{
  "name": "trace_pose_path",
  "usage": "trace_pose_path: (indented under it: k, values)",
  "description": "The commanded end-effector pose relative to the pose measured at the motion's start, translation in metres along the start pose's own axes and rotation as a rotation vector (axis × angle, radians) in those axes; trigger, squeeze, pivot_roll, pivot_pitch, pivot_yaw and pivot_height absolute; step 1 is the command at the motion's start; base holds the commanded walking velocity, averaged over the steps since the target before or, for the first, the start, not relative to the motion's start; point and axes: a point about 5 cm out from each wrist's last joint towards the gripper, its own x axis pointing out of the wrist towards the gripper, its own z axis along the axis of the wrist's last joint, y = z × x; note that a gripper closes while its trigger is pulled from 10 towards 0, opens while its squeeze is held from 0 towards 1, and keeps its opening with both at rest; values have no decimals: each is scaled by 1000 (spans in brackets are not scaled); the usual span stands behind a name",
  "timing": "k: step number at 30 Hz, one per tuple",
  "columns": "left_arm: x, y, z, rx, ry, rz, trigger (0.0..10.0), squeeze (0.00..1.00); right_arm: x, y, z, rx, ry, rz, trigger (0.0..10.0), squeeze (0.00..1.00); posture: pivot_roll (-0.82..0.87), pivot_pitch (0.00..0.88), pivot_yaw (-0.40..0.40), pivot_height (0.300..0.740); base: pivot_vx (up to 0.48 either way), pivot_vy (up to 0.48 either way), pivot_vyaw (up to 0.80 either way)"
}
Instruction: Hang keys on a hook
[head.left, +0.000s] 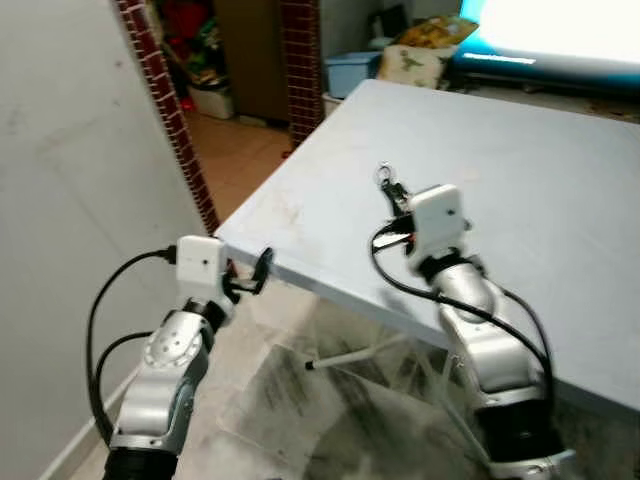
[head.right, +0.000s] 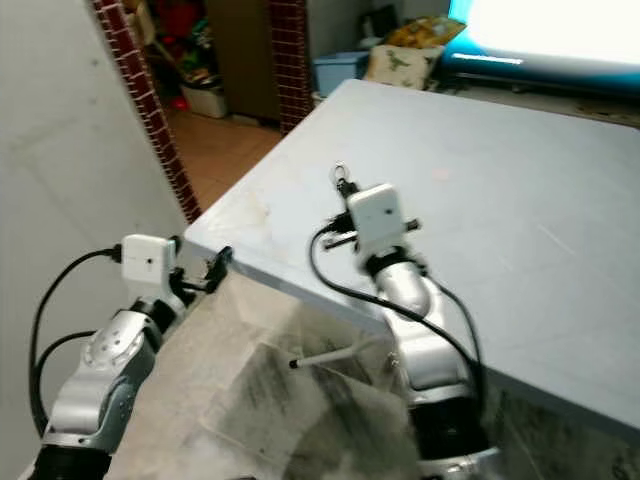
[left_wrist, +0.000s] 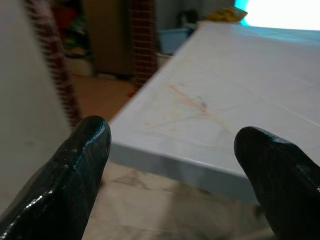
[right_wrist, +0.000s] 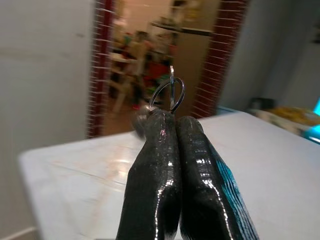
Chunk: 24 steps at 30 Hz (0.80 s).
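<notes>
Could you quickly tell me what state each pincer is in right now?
Left pincer: open, holding nothing.
Right pincer: closed on the key ring.

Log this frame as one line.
right pincer: shut on silver metal key ring, above grey table | left pincer: open, at table corner

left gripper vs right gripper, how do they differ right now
The left gripper is open with nothing between its fingers; the right gripper is shut on the key ring. The left sits off the table corner, the right is raised above the tabletop. Both have black fingers.
</notes>
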Motion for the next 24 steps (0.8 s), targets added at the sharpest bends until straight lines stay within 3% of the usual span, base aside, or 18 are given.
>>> trace_pose_path:
  k: [1,20,24]
  values:
    - [2,-1,1,12,-9,5,10000,0,2,-3,3,-7,-12,-2,10000,0,-8,0,83,740,0,0,800]
    - [6,0,2,29,-31,38,10000,0,5,1,5,-4,-23,15,10000,0,-1,0,82,740,0,0,790]
    - [2,-2,-1,-7,-18,9,10000,0,5,0,4,-14,-23,18,10000,0,2,0,78,740,0,0,784]
